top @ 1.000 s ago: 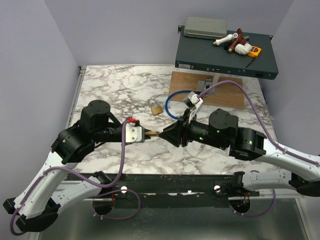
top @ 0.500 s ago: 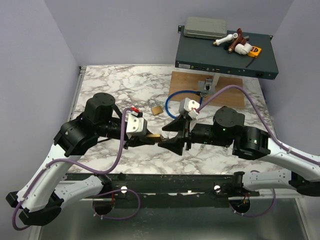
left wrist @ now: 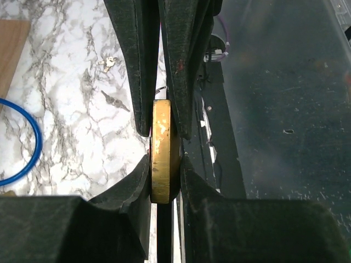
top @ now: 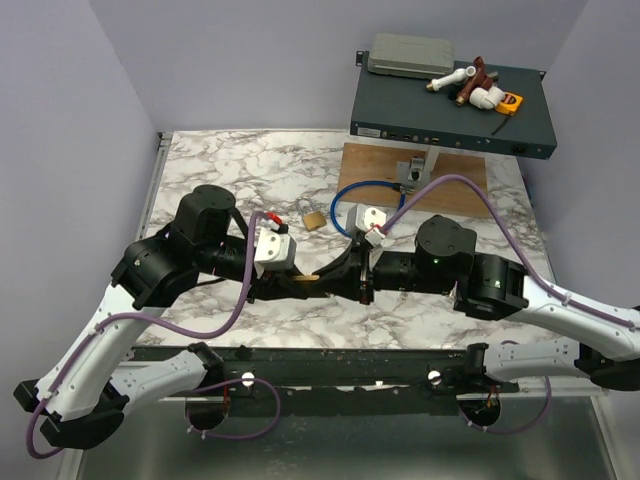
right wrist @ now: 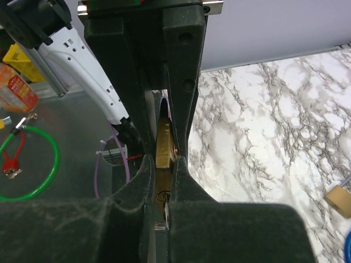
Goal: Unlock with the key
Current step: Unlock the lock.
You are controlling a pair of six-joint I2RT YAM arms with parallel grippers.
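Left gripper (left wrist: pixel 165 174) and right gripper (right wrist: pixel 162 164) meet low at centre of the top view, each pinched edge-on onto the same brass padlock (left wrist: pixel 165 150). My guess is a mid-air re-grip to turn the keyhole outward. Key (left wrist: pixel 115 102) lies untouched on the marble (left wrist: pixel 66 33), upper left of the left wrist view, near a blue loop (left wrist: pixel 34 143). Second padlock (top: pixel 313 218) sits spare.

Held padlock (top: pixel 308 275) between left gripper (top: pixel 297 281) and right gripper (top: pixel 330 280), above table (top: pixel 220 165) near edge; loose padlock (top: pixel 313 218) behind it; cable loop (top: pixel 336 205) just right; board (top: pixel 460 185) farther back
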